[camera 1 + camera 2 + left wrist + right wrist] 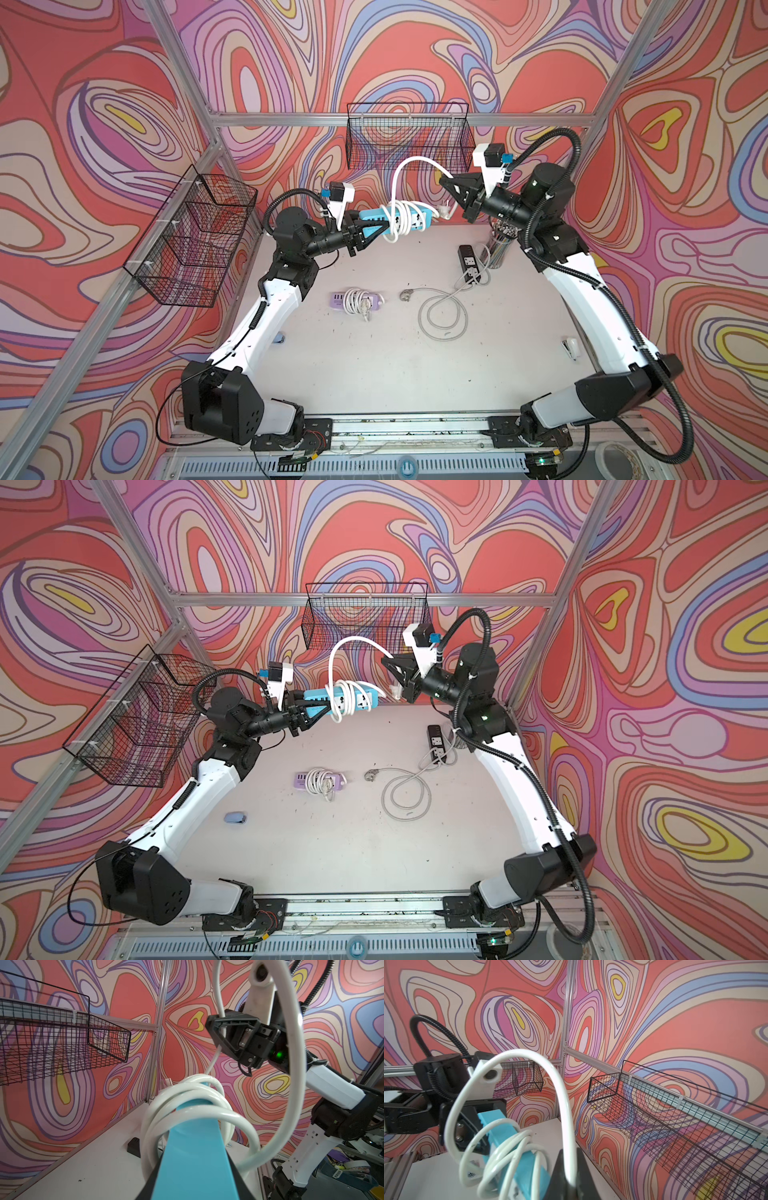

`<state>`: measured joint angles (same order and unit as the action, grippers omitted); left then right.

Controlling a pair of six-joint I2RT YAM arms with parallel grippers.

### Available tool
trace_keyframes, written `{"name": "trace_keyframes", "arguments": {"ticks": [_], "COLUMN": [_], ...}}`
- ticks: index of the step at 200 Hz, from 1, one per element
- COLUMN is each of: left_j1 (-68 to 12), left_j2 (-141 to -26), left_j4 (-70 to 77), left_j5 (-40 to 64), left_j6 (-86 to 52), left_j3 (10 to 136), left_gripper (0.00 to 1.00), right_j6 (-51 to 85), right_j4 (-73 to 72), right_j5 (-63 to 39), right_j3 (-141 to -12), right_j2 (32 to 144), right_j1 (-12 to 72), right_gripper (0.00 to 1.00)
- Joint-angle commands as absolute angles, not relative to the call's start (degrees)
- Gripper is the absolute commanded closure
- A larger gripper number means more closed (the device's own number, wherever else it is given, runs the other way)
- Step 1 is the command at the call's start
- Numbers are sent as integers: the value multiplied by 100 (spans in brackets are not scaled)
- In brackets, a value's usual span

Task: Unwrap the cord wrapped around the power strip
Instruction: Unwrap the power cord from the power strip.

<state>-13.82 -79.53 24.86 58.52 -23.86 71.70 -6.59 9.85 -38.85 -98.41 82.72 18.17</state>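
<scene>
A light blue power strip [415, 217] [362, 700] hangs in the air over the back of the table. My left gripper [374, 230] [316, 710] [193, 1188] is shut on one end of it. Several turns of white cord [409, 164] [353, 640] coil around its middle. One big loop arches up to my right gripper [444, 179] [385, 662] [571, 1178], which is shut on the cord [558, 1084]. The white plug [445, 211] dangles past the strip's far end. In the left wrist view the strip [193, 1147] runs out between the jaws, with the loop of cord [299, 1064] beyond.
On the table lie a purple power strip [357, 301] with its cord wound on, a black power strip [469, 257] with a loose grey cord [442, 316], a pen cup [503, 241] and a stapler [571, 347]. Wire baskets hang at the back [409, 137] and left [195, 237].
</scene>
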Motion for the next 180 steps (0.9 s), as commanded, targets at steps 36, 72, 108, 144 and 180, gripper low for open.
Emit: {"name": "trace_keyframes", "arguments": {"ticks": [36,72,108,144,180], "left_j1": [-1078,-1055,-1055,-1054,-1051], "left_j2": [-7467,-7273,-7155,-7085,-7017], "left_j4": [2739,2996,3160,3284,3346], "left_j5": [4877,4573,4526,4535,4465], "left_j6": [-2000,-2013,-2094,-2186,-2180], "left_j3": [7041,6852,6788,6766,6715], "left_gripper": [100,100,100,100,100], "right_j6": [-868,-302,141,263,424], "right_j4": [2074,1562,923,610,223], "right_j5": [-4220,-4627,-4905,-4922,-4871], "right_j3": [-8761,-7705,-7028,-6649,-6356], "right_j2": [7112,7053,7383,7886,8260], "right_j1": [1811,1818,1827,1846,1880], "right_gripper": [100,100,100,100,100]}}
